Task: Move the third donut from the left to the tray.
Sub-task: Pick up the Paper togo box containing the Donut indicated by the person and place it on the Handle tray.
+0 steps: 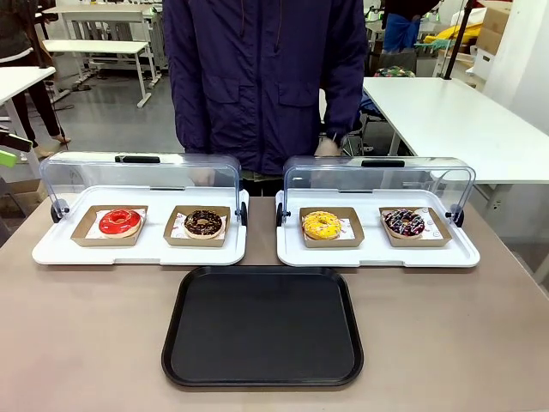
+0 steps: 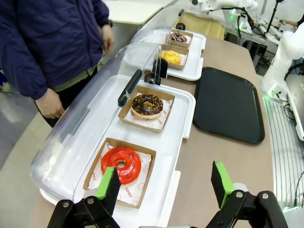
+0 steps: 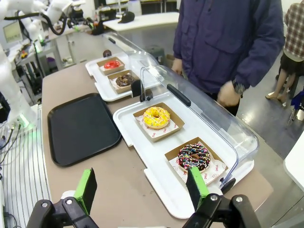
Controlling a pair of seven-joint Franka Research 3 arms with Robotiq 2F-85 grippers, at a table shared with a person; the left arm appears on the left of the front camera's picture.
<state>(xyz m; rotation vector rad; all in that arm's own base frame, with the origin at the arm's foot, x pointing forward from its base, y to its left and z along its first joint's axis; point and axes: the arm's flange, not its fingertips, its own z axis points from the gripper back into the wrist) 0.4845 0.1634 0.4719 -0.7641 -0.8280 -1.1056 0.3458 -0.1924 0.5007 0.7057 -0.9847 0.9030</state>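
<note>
The third donut from the left (image 1: 322,225), yellow-iced with sprinkles, sits in its square brown cardboard holder (image 1: 352,237) in the left half of the right-hand white tray (image 1: 377,256), whose clear lid (image 1: 377,176) is tipped back, leaving the front open. Beside it in the same tray lies a sprinkled chocolate donut (image 1: 404,222). The other white tray (image 1: 137,251) holds a red-iced donut (image 1: 119,221) and a chocolate donut (image 1: 203,222), each in a like holder. The black tray (image 1: 262,326) lies bare just in front of both. The right gripper (image 3: 141,187) and left gripper (image 2: 164,183) both hang spread wide, holding nothing. From here the right one looks better placed. I'd come in low from the open front, pinch the holder's walls rather than the icing, lift level over the white rim, and set it down flat.
</note>
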